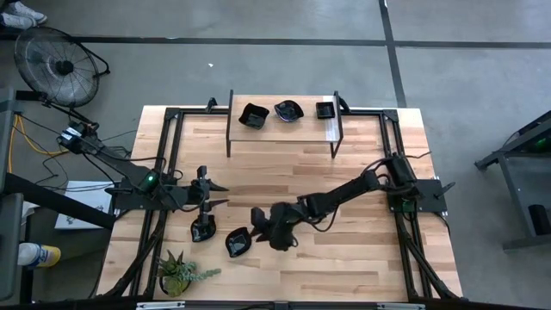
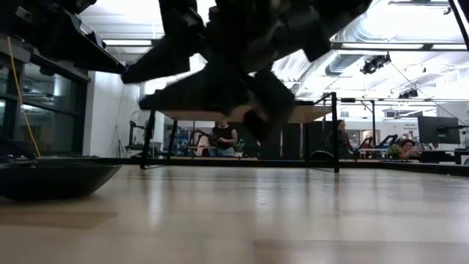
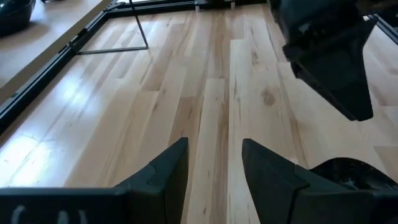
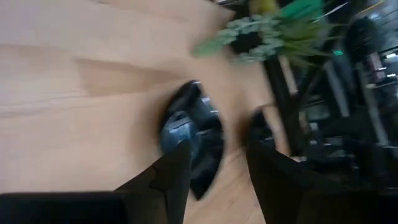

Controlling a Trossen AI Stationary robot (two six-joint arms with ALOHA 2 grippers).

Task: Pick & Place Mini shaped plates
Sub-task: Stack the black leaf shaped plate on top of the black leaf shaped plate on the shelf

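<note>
Two glossy black mini plates rest flat on the table near its near edge: one (image 1: 204, 230) beside my left gripper, another (image 1: 238, 242) just left of my right gripper. Three more (image 1: 288, 111) stand on the shelf at the far edge. My left gripper (image 1: 219, 195) (image 3: 214, 155) hovers open over bare wood. My right gripper (image 1: 256, 226) (image 4: 217, 155) is open, raised above the table, with the near plate (image 4: 193, 143) ahead of its fingertips and a second plate (image 4: 261, 127) beyond. In the low view one plate (image 2: 51, 180) lies at the left, with the right gripper (image 2: 220, 73) above the table.
A wooden shelf (image 1: 284, 127) on black legs spans the far middle of the table. A small green potted plant (image 1: 179, 274) (image 4: 261, 31) stands at the near left corner. Black frame rails (image 1: 168, 172) run along both sides. People sit in the room beyond (image 2: 223, 138).
</note>
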